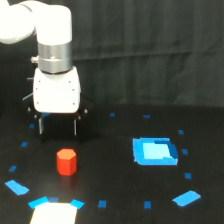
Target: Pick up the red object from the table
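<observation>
The red object (66,161) is a small red-orange faceted block standing upright on the black table (110,170), left of centre. My gripper (58,131) hangs under its white housing, just behind and above the block and slightly toward the exterior view's left. Its two dark fingers (40,129) point down and stand wide apart with nothing between them, so it is open. The fingertips are apart from the block, with a gap of dark table between them.
A larger blue square patch (155,151) lies on the exterior view's right. Small blue tape marks (187,198) dot the surface. A bright white patch (54,214) sits at the bottom edge, in front of the block. A dark curtain hangs behind.
</observation>
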